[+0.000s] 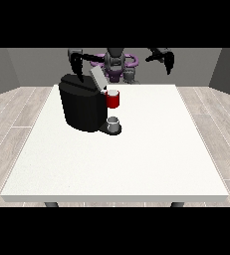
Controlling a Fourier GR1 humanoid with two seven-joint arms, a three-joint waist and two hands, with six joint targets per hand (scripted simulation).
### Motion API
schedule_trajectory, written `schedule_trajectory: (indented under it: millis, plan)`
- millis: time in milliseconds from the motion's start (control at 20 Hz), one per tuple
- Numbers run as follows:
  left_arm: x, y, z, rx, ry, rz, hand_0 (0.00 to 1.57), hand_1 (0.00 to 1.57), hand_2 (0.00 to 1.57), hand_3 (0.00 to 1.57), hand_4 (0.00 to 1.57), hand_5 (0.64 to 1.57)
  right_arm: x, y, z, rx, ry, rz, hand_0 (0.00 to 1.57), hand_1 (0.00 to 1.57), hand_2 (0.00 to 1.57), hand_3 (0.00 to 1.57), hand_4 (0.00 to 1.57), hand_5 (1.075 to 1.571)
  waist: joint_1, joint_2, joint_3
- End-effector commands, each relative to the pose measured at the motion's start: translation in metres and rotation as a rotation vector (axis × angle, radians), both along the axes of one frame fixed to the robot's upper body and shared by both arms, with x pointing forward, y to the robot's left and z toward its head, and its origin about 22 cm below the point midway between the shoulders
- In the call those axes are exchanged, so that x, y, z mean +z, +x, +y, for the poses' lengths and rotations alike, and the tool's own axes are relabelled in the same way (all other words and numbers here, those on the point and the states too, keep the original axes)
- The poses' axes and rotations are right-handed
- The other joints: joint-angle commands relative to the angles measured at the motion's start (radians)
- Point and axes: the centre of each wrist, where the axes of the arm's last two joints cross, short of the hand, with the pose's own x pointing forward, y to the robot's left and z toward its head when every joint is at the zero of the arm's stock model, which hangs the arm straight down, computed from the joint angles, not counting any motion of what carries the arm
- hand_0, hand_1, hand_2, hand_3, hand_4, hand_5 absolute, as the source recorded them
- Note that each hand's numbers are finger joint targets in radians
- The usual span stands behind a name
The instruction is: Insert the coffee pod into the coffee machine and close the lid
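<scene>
A black coffee machine (pixel 80 107) stands on the white table (pixel 136 149) at the left of the middle. Its grey lid (pixel 98 78) is tilted up and open. A red part (pixel 113 99) with a pale top shows at the machine's front; whether this is the pod I cannot tell. A grey cup (pixel 113 122) sits on the machine's base below it. The hand at the view's left (pixel 77 63) hangs above the machine's top rear, next to the lid, holding nothing. The hand at the view's right (pixel 165 57) is raised off to the side, fingers hanging relaxed.
The table's far edge lies just in front of the robot's torso (pixel 115 63). Bare white tabletop spreads to the right of the machine and towards the camera. A wooden floor surrounds the table.
</scene>
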Motion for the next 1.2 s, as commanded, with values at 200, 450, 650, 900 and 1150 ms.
schedule_trajectory:
  millis: [200, 450, 650, 900, 1150]
  plan:
    - [0.013, -0.010, 0.011, 0.058, 0.005, -0.061, 0.00, 0.00, 0.00, 0.00, 0.36, 1.571, 0.025, 0.020, 0.045, 0.076, -0.016, -0.054, 0.00, 0.00, 0.00, 0.00, 0.00, 1.571, -0.029, 0.070, -0.0002]
    - [0.024, -0.017, 0.027, 0.060, 0.027, -0.057, 0.00, 0.00, 0.00, 0.00, 0.31, 1.571, 0.016, 0.018, 0.044, 0.128, -0.042, -0.058, 0.00, 0.00, 0.00, 0.00, 0.08, 1.571, -0.040, 0.069, 0.0000]
    - [0.015, -0.029, 0.000, 0.085, 0.053, -0.033, 0.00, 0.00, 0.00, 0.00, 0.30, 1.571, 0.026, 0.026, 0.038, 0.112, -0.074, -0.065, 0.00, 0.00, 0.00, 0.00, 0.16, 1.571, -0.015, 0.071, 0.0001]
    - [0.005, -0.027, 0.026, 0.082, 0.043, -0.044, 0.00, 0.00, 0.00, 0.00, 0.35, 1.571, 0.063, 0.036, 0.067, 0.180, -0.143, -0.128, 0.00, 0.00, 0.00, 0.00, 0.12, 1.571, -0.023, 0.092, -0.0006]
    - [0.034, -0.005, 0.016, 0.085, 0.058, -0.094, 0.00, 0.00, 0.00, 0.00, 0.36, 1.571, 0.087, 0.042, 0.088, 0.213, -0.163, -0.202, 0.00, 0.00, 0.00, 0.00, 0.00, 1.571, -0.002, 0.161, -0.0003]
